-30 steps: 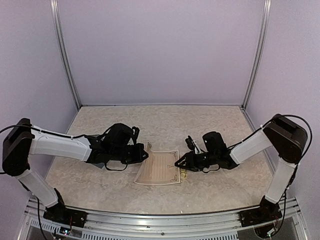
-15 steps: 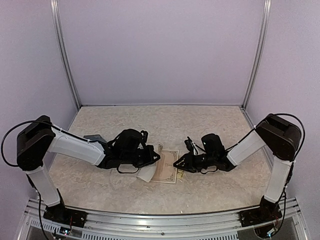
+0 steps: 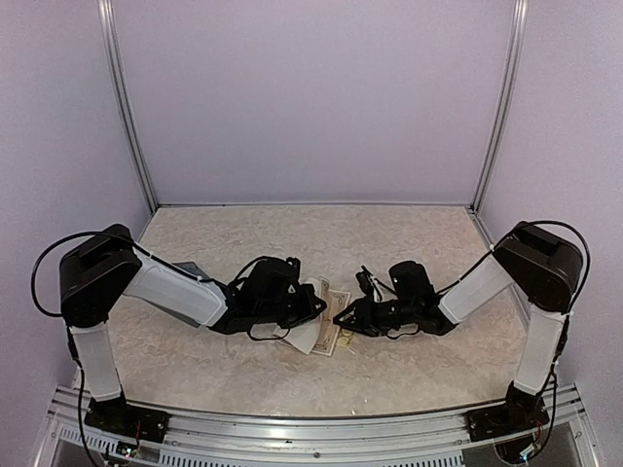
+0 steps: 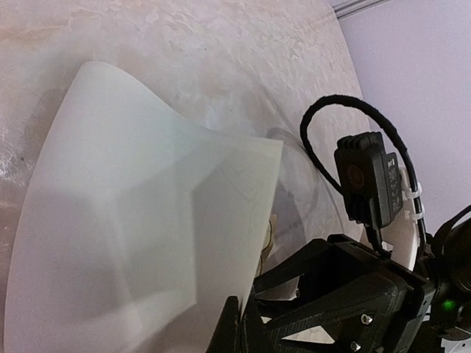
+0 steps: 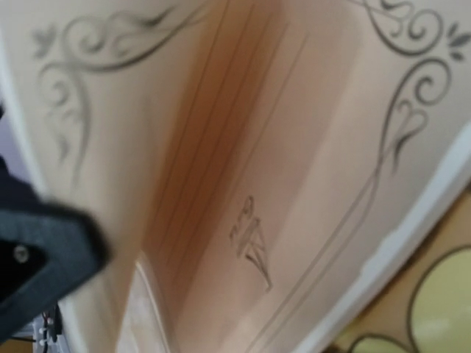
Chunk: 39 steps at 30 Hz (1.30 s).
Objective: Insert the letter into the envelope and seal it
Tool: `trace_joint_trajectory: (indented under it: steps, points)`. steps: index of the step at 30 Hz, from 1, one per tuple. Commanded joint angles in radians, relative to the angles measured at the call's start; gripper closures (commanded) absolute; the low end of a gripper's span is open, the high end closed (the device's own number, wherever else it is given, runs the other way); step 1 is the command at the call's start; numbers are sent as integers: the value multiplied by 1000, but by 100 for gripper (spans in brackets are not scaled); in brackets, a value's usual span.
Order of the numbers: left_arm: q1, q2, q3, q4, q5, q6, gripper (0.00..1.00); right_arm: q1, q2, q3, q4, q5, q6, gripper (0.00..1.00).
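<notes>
The letter (image 3: 313,337) lies at mid-desk between the two arms. Its left part is lifted and curled over to the right so the plain white back shows, and the beige bordered face beneath rests on the desk (image 3: 389,233). The left pincer (image 3: 313,313) is pressed together on the raised edge, and in its wrist view the white paper arches up from its tips. The right pincer (image 3: 342,319) sits at the letter's right edge; it is spread, not pinching the paper. Its wrist view shows the lined face with scrolled corners and, just beside the edge, a tan sticker sheet (image 5: 434,309). A slate-grey corner of the envelope (image 3: 187,269) shows to the left, behind the left arm.
</notes>
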Motion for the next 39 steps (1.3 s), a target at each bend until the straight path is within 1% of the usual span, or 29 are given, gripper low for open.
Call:
trace_joint_trajectory:
  steps: [1,7,10,14,20,22,25,27,29,32,35,39]
  points:
    - [-8,53,39,49,-43,-16,100,13,19,21,30,9,5,62]
    - [-8,71,48,62,-63,-16,100,16,23,23,34,11,6,63]
    - [-8,81,50,85,-43,-25,100,17,24,21,34,14,-4,59]
    - [-7,101,56,118,-16,-49,100,20,24,25,22,25,-24,58]
    - [-5,114,66,126,3,-57,100,22,25,-2,97,13,-56,58]
    - [0,114,63,125,4,-55,100,22,25,-6,97,19,-58,59]
    - [10,116,50,120,27,-47,100,24,1,-12,63,50,-74,58]
    - [14,105,41,98,18,-31,100,24,-48,-25,17,84,-97,57]
    - [21,93,31,77,17,-12,100,22,-107,-20,-59,133,-129,54]
    - [32,81,34,48,30,18,100,10,-153,14,-195,184,-178,51]
    - [43,88,43,19,59,45,100,-17,-160,44,-258,184,-202,45]
    - [50,107,44,13,91,62,100,-43,-116,130,-346,157,-256,42]
